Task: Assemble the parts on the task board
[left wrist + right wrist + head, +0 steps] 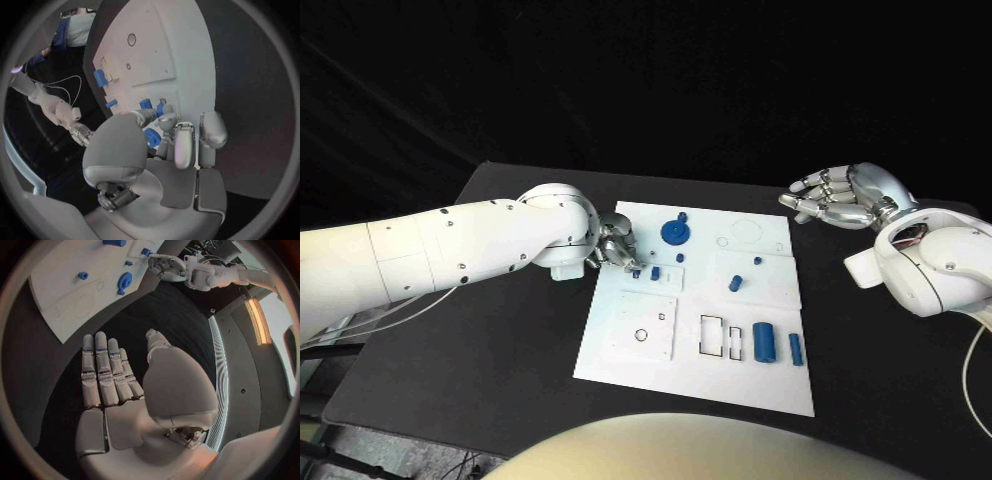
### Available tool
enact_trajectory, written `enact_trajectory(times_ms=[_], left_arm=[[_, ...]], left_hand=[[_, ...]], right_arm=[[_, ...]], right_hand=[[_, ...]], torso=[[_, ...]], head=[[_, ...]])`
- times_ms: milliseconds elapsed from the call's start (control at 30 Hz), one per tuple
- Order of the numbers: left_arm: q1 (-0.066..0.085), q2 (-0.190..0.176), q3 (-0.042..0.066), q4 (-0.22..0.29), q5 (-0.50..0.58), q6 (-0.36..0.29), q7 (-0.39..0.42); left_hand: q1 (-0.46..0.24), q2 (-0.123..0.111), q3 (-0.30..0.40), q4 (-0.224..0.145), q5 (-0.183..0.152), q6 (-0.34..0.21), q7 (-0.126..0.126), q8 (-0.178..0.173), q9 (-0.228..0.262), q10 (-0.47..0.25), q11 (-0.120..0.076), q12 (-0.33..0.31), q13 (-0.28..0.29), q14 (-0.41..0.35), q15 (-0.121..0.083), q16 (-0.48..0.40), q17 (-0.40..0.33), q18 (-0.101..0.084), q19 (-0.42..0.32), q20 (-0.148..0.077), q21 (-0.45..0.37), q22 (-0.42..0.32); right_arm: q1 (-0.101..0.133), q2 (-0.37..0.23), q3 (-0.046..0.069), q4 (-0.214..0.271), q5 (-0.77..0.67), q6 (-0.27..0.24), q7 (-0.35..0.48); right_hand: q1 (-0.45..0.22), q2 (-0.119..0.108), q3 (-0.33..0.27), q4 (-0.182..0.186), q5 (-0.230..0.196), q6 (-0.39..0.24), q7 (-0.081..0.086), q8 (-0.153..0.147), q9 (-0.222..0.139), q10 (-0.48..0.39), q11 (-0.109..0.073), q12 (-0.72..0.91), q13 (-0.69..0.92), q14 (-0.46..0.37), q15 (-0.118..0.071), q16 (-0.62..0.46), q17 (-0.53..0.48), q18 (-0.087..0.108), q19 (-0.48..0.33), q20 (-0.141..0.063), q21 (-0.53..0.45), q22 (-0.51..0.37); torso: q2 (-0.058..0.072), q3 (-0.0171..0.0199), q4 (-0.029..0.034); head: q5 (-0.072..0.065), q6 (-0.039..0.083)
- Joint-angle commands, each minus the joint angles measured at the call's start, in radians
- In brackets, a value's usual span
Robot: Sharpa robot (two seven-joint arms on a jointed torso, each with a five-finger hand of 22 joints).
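on the near part of the task board [646,375], toward its right side, a large blue cylinder [764,341] lies beside a slimmer blue bar [795,348], next to rectangular slots [714,335]. further back a small blue peg [737,283] lies near the middle, and a blue disc [675,232] sits near the far edge. the left hand [615,250] is at the board's left edge, fingers curled around a small blue part [152,137]. the right hand [841,197] hangs released, fingers spread, above the black surface [473,340] off the board's far right corner.
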Motion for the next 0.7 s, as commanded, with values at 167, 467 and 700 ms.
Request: enact_trajectory(times_ms=[167,467,700], left_arm=[[-0.003,-0.002,-0.001,0.005,-0.032,-0.005,0.005],[-0.005,-0.005,-0.001,0.006,-0.035,0.019,0.001],[-0.006,-0.007,-0.001,0.010,-0.036,0.031,0.000]], left_hand=[[0.005,-0.002,0.128,-0.118,0.001,0.006,-0.011,0.007,0.002,0.008,0.002,0.008,0.002,0.050,-0.006,0.005,0.026,-0.013,0.012,0.000,0.006,0.003],[0.004,-0.003,0.131,-0.120,0.001,0.006,-0.012,0.007,0.002,0.009,0.002,0.007,0.001,0.050,-0.007,0.005,0.026,-0.013,0.012,-0.001,0.006,0.003],[0.004,-0.003,0.133,-0.121,0.001,0.007,-0.012,0.007,0.002,0.009,0.002,0.007,0.001,0.050,-0.007,0.005,0.025,-0.013,0.013,-0.001,0.007,0.005]], right_arm=[[-0.001,0.001,0.000,0.000,-0.004,0.015,0.002],[-0.002,0.001,0.000,-0.001,-0.004,0.016,0.002],[-0.003,0.001,0.000,-0.001,-0.004,0.017,0.001]], right_hand=[[0.004,0.008,-0.007,-0.002,0.003,-0.006,0.040,0.006,-0.001,-0.009,0.001,0.005,-0.001,-0.005,0.003,-0.006,-0.002,0.004,-0.004,0.005,-0.006,-0.001],[0.004,0.008,-0.007,-0.002,0.003,-0.006,0.040,0.006,-0.001,-0.009,0.001,0.005,-0.001,-0.005,0.003,-0.006,-0.002,0.004,-0.004,0.005,-0.006,-0.001],[0.004,0.008,-0.007,-0.002,0.003,-0.006,0.040,0.006,-0.001,-0.009,0.001,0.005,-0.001,-0.005,0.003,-0.006,-0.002,0.004,-0.004,0.005,-0.006,-0.001]], torso=[[-0.001,0.0003,0.0007],[0.000,0.0002,0.0000],[-0.001,0.0008,0.0013]], head=[[0.001,-0.003],[0.003,-0.005],[0.003,-0.007]])
